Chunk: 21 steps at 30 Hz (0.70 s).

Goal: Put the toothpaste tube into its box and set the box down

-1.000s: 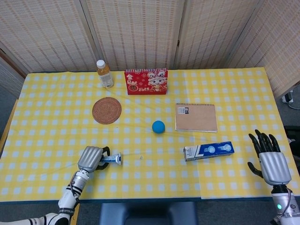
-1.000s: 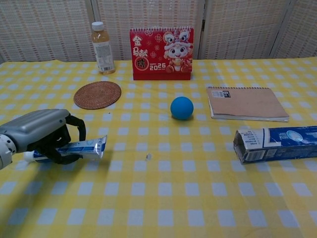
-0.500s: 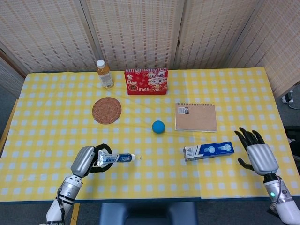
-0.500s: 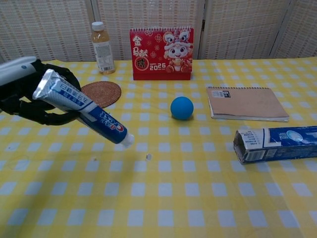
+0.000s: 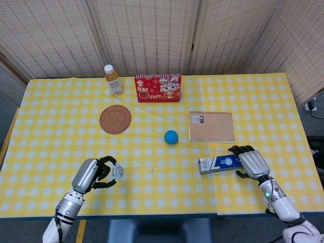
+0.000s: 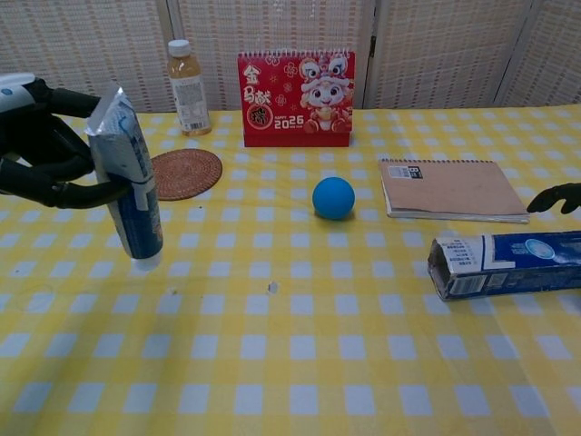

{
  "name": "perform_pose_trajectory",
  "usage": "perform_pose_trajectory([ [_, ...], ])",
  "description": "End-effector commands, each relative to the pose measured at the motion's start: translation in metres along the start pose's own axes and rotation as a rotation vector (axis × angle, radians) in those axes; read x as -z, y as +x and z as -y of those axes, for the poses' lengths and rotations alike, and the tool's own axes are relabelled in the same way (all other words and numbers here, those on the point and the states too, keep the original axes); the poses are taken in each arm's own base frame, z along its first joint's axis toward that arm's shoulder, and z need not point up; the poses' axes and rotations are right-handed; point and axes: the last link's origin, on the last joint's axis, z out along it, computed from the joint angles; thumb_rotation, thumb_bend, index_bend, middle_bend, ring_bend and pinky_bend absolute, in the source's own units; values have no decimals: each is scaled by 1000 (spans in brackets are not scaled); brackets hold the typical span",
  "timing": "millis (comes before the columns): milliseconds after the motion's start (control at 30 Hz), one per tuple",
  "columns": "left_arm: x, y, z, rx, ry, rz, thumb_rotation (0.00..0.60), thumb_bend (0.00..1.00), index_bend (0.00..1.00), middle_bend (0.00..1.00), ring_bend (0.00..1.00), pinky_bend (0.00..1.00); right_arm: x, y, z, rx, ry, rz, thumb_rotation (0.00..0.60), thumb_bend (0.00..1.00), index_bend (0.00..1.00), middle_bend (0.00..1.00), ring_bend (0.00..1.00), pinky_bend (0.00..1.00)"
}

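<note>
The left hand (image 6: pixel 41 141) gripped the toothpaste tube (image 6: pixel 127 186) nearly upright above the table (image 5: pixel 61 101) (cap end down), near the front-left edge. The right hand (image 5: pixel 250 163) was still moving, fingers curled, over the box's (image 6: pixel 508 263) far end; whether it gripped, I cannot tell. Bare cloth lay between them.

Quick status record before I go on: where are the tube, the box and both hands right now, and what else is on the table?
toothpaste tube: held clear of the table by the left hand, near upright, cap end down
box: lying flat on the table, open end facing the ball side, nothing in it yet
right hand: over the box's far end; grip not clear
step: tube not yet in box
other items: blue ball, notebook, calendar, coaster, bottle
</note>
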Motion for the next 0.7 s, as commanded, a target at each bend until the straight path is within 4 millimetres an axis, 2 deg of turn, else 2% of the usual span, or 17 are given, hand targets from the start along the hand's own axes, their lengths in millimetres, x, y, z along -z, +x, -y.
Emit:
perform_pose_trajectory([
  [33, 1, 2, -1, 0, -1, -4, 600, 593, 784, 1000, 1000, 1000, -7, -6, 4, 15, 2, 16, 600, 292, 222, 217, 220, 190],
  [233, 1, 5, -2, 5, -8, -20, 600, 594, 784, 1000, 1000, 1000, -13, -13, 7, 20, -7, 35, 600, 292, 260, 228, 229, 197],
  [400, 1, 7, -6, 24, -17, -31, 600, 594, 784, 1000, 1000, 1000, -18, -17, 9, 18, -9, 37, 600, 292, 288, 248, 250, 263],
  [500, 1, 9, -11, 41, -26, -33, 600, 594, 784, 1000, 1000, 1000, -19, -19, 10, 22, -13, 28, 600, 291, 339, 289, 281, 292],
  [700, 0, 16, -16, 27, -38, -60, 600, 595, 784, 1000, 1000, 1000, -22, -21, 13, 43, -30, -30, 600, 292, 431, 361, 358, 453],
])
